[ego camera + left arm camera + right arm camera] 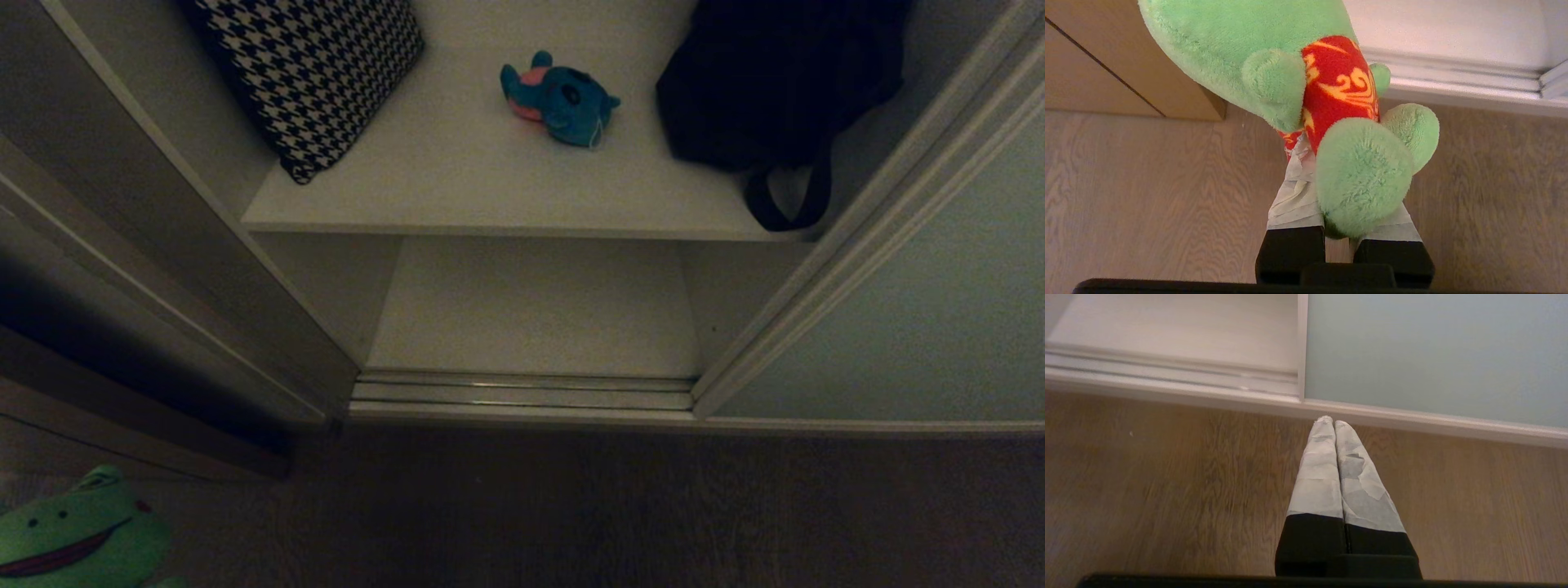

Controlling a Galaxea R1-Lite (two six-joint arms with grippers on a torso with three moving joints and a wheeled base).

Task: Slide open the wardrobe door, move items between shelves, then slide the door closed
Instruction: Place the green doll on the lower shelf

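The sliding wardrobe door (pixel 922 310) stands slid to the right, leaving the shelves exposed. A blue plush toy with a pink-orange patch (pixel 559 98) lies on the upper white shelf (pixel 457 188). The lower shelf (pixel 531 310) is bare. My left gripper (pixel 1331 155) is shut on the green plush toy (pixel 1249 49) with its red patterned patch, held low over the wooden floor. That toy's face (pixel 77 531) shows at the head view's lower left corner. My right gripper (pixel 1329 422) is shut and empty, parked over the floor just before the door's bottom rail (pixel 1412 416).
A black-and-white houndstooth cushion (pixel 314 73) leans at the upper shelf's left. A black strapped bag (pixel 767 82) sits at its right, its strap hanging over the edge. The door track (pixel 522 392) runs along the wardrobe's foot. Brown wooden panelling (pixel 122 269) stands to the left.
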